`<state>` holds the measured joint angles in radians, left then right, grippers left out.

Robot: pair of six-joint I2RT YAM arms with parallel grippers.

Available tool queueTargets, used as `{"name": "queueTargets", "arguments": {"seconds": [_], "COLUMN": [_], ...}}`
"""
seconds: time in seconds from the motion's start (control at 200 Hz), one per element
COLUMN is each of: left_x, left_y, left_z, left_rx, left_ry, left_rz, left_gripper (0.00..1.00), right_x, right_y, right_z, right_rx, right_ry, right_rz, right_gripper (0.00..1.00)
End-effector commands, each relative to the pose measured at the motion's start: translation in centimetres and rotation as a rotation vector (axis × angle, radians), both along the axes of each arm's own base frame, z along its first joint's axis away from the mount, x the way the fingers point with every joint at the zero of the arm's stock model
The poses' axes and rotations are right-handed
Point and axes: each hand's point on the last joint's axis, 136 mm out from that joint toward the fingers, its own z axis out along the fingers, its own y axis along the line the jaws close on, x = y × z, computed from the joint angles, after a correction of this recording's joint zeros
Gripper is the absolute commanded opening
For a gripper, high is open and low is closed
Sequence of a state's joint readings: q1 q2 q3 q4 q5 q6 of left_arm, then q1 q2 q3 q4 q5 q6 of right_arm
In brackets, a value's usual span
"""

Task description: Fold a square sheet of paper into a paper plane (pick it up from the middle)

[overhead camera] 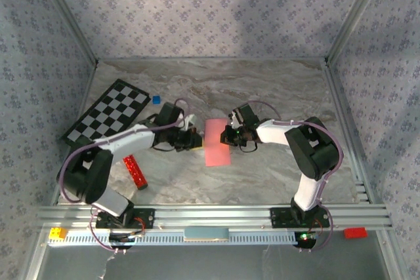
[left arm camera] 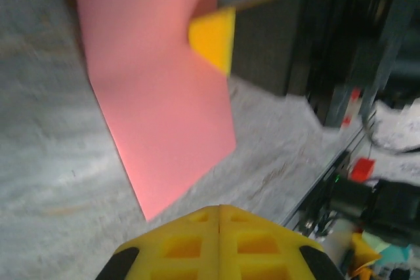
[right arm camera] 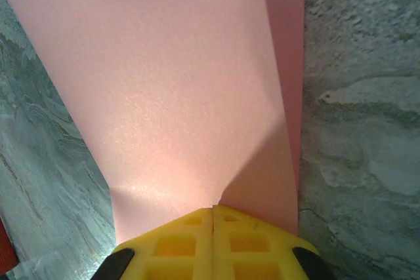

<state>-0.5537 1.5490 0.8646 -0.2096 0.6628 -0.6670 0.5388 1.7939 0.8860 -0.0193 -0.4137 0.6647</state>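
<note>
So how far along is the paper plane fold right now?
Early. The square sheet of paper looks folded over once into a rectangle; a second layer shows along one edge. In hand: the shut right gripper sits at its edge, seemingly pressing the fold; the shut left gripper sits beside it. Left: the nose and wing folds.

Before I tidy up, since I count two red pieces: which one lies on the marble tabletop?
The red glittery bar, lying on the marble beside the left arm; the other red block sits on the metal rail.

Top view high, looking down on table [overhead camera: 262,181]; wrist views close, sharing pink sheet [right arm camera: 164,83].
</note>
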Motion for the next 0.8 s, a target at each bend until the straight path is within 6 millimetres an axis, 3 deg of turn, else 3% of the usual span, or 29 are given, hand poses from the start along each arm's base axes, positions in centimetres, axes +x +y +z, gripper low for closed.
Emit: {"name": "queueTargets", "arguments": {"seconds": [0.0,0.09,0.295,0.58,0.8], "left_x": [2.3,4.0,5.4,5.6,5.4], "left_y": [-0.7,-1.4,-2.6,-3.6,-2.6], "left_z": [0.3,0.2,-1.3,-3.6,-7.1], "left_rx": [-0.030,-0.042,-0.048,-0.028,0.061], "left_ry": [0.010,0.006,0.032,0.056,0.084], "left_rz": [-0.025,-0.026,-0.045,-0.069,-0.050], "left_gripper": [0.00,0.00,0.00,0.00,0.00], "right_x": [-3.9,-3.7,-3.8,-3.9,-4.0], "right_y": [-4.4,-4.3,-4.2,-4.1,-4.1], "right_z": [-5.0,-4.8,-4.8,-5.2,-5.3], "right_rx": [-0.199,-0.197,-0.192,-0.200,-0.204], "right_ry": [0.180,0.178,0.179,0.188,0.192], "right_rz": [-0.034,-0.034,-0.034,-0.031,-0.031], "right_gripper": [0.00,0.00,0.00,0.00,0.00]}}
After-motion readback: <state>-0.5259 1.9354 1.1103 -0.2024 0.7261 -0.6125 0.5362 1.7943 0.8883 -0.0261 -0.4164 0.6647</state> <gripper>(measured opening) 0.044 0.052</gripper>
